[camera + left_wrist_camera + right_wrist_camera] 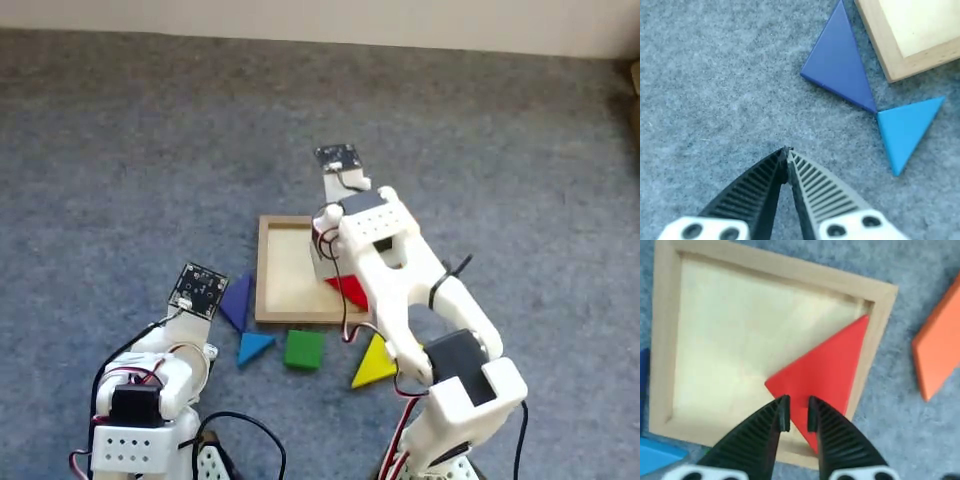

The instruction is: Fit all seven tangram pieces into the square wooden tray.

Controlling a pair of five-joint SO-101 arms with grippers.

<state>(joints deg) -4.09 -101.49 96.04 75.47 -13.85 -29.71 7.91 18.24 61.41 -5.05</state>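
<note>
Red triangle (827, 370): lies flat inside the wooden tray (790, 271), one point in a corner, directly beneath the right gripper (798, 412), whose fingers stand narrowly parted; contact with the piece cannot be judged. Left gripper (786, 152): pressed together, pinching nothing, above bare grey carpet (715, 75). Dark blue triangle (840, 65) and light blue triangle (905, 130) lie just ahead of it, tip to tip, beside the tray's outer corner.

You've got even, diffuse light over the grey carpet (120, 150); faint soft shadows sit inside the square wooden tray (880, 315) rim. Its pale floor reads brightest.
</note>
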